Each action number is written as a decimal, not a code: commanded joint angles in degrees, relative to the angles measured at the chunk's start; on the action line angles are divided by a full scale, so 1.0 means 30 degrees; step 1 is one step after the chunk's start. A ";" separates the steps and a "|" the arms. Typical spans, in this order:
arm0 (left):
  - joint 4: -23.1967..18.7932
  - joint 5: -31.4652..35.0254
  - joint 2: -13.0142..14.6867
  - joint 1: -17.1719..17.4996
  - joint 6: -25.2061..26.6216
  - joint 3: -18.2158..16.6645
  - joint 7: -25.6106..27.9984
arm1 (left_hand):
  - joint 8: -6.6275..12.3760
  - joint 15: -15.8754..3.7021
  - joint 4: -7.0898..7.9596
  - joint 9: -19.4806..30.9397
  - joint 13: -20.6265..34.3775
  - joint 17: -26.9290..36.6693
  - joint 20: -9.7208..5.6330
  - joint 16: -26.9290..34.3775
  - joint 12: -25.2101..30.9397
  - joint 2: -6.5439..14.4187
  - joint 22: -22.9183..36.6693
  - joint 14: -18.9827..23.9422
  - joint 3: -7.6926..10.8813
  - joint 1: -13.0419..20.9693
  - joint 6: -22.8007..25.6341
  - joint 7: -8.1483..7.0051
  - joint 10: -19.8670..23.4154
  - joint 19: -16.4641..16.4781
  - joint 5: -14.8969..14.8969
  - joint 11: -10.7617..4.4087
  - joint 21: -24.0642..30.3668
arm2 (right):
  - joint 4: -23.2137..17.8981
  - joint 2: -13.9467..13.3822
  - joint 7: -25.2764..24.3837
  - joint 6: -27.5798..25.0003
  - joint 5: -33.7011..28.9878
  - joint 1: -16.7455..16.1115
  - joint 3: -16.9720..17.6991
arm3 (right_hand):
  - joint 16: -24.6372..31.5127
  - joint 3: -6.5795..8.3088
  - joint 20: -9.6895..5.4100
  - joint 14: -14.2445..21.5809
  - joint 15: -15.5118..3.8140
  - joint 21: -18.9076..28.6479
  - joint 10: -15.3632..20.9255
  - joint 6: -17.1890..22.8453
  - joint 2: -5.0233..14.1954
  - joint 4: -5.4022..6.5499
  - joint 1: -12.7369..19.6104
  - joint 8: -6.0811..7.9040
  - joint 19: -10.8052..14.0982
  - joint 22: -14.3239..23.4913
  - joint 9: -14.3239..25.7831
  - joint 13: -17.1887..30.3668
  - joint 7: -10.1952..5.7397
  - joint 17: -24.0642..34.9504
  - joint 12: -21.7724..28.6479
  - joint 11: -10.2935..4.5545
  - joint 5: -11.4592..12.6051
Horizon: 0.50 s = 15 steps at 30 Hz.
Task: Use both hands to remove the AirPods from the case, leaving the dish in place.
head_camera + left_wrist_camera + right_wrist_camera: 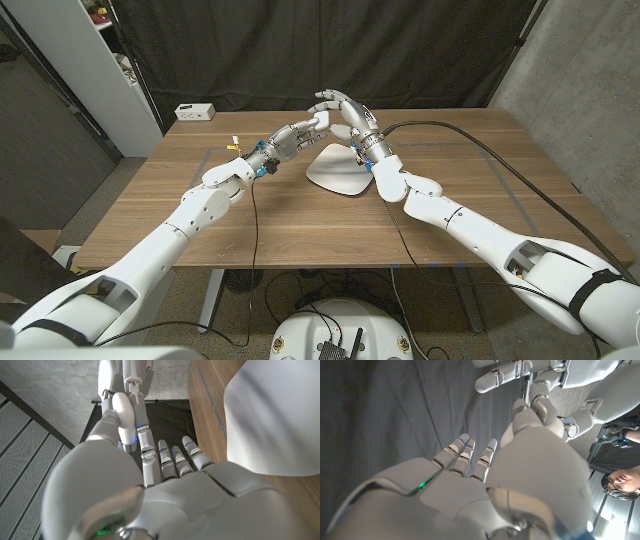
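Note:
Both hands meet in the air just above the white dish, which lies on the wooden table near its middle. My left hand reaches in from the left with its fingers stretched towards my right hand, and the fingertips of the two touch or nearly touch. In the left wrist view the dish is close beside the left hand. In the right wrist view the right hand has its fingers apart. The AirPods case is between the hands, and my left hand holds it.
A small white box sits at the table's far left edge, and a yellow scrap lies near my left wrist. A black cable runs across the right side. A person is at the edge of the right wrist view.

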 commanded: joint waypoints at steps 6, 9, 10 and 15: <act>-0.0579 0.1089 0.1248 -0.0394 0.0314 0.0164 -0.0130 | 0.0229 -0.0096 0.0214 0.0514 -0.0072 0.0034 -0.0129 -0.0086 -0.0158 0.2435 0.0110 -0.0310 -0.0271 0.2572 0.0466 -0.0681 -0.0240 0.0051 0.0044 -0.0020 -0.0067 | -0.2059 -0.0773 0.2862 -0.2794 0.0684 -0.0707 0.0545 | -0.0303 -0.0476 0.0350 -0.2027 -0.3067 -0.0010 -0.2652 -0.2428 -0.0129 0.0243 -0.0528 -0.1245 -0.0632 0.0051 0.0116 0.0227 -0.0002 0.0319 -0.0737 0.0549 -0.0185; -0.0913 0.1296 0.1580 -0.0340 0.0433 0.0161 -0.0011 | 0.0311 -0.0112 0.0255 0.0617 -0.0091 0.0034 -0.0138 -0.0086 -0.0202 0.2377 0.0112 -0.0356 -0.0394 0.2497 0.0646 -0.0771 -0.0288 0.0056 0.0028 -0.0130 -0.0074 | -0.2379 -0.0871 0.3273 -0.3269 0.0794 -0.0764 0.0603 | -0.0315 -0.0543 0.0480 -0.2458 -0.2871 -0.0017 -0.3351 -0.3076 -0.0180 0.0255 -0.0662 -0.1406 -0.0779 0.0055 0.0161 0.0258 0.0003 0.0387 -0.0837 0.0658 -0.0153; -0.1040 0.1406 0.1706 -0.0328 0.0482 0.0174 0.0059 | 0.0317 -0.0091 0.0264 0.0642 -0.0096 0.0034 -0.0134 -0.0100 -0.0221 0.2371 0.0112 -0.0406 -0.0421 0.2483 0.0655 -0.0800 -0.0322 0.0045 0.0025 -0.0120 -0.0081 | -0.2500 -0.0884 0.3397 -0.3478 0.0826 -0.0789 0.0629 | -0.0323 -0.0567 0.0518 -0.2615 -0.2834 -0.0019 -0.3553 -0.3260 -0.0174 0.0278 -0.0727 -0.1429 -0.0827 0.0057 0.0190 0.0269 0.0003 0.0412 -0.0853 0.0705 -0.0145; -0.2059 0.2465 0.2794 -0.0393 0.0890 0.0278 0.0581 | 0.0300 -0.0038 0.0311 0.0836 -0.0136 0.0041 -0.0108 -0.0122 -0.0338 0.2376 0.0118 -0.0598 -0.0574 0.2434 0.0543 -0.1161 -0.0492 0.0023 0.0034 -0.0111 -0.0105 | -0.3723 -0.1185 0.5091 -0.5357 0.1436 -0.0931 0.0919 | -0.0420 -0.0700 0.0985 -0.3915 -0.2045 -0.0001 -0.5380 -0.5365 -0.0238 0.0287 -0.1001 -0.1762 -0.1176 0.0073 0.0152 0.0318 0.0031 0.0538 -0.0992 0.1123 -0.0111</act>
